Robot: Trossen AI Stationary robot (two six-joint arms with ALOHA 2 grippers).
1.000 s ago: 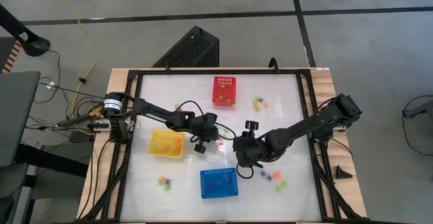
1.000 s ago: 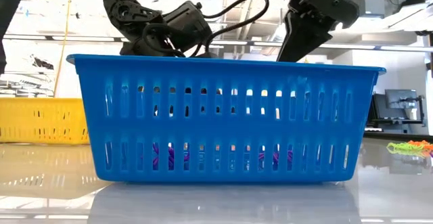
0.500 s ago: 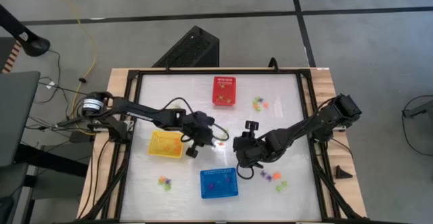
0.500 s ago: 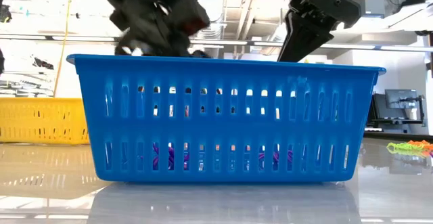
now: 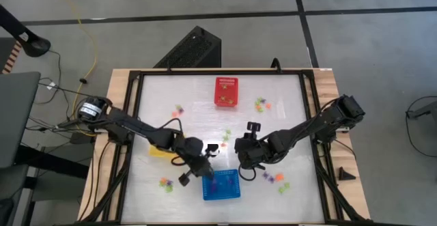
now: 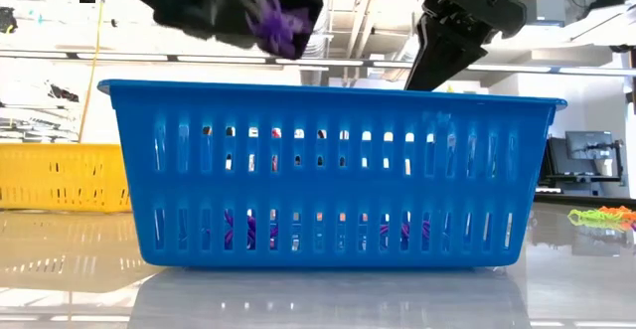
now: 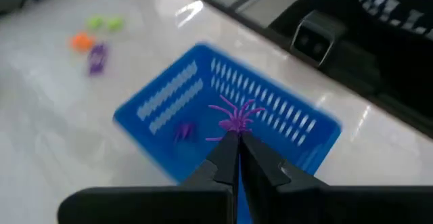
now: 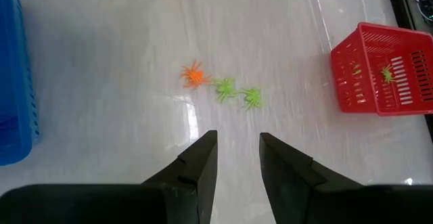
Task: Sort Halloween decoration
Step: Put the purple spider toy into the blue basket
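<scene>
Left gripper (image 7: pixel 238 137) clenched on a purple spider trinket (image 7: pixel 235 116) pinched at its fingertips, above the blue basket (image 7: pixel 162 99). Right gripper (image 8: pixel 238 149) beside that basket, jaws parted, empty. No readable writing.

No text, label or number can be read anywhere

I see my left gripper (image 5: pixel 207 173) at the rim of the blue perforated plastic basket (image 5: pixel 222 186); my right gripper (image 5: pixel 244 159) hangs just beside it.
</scene>
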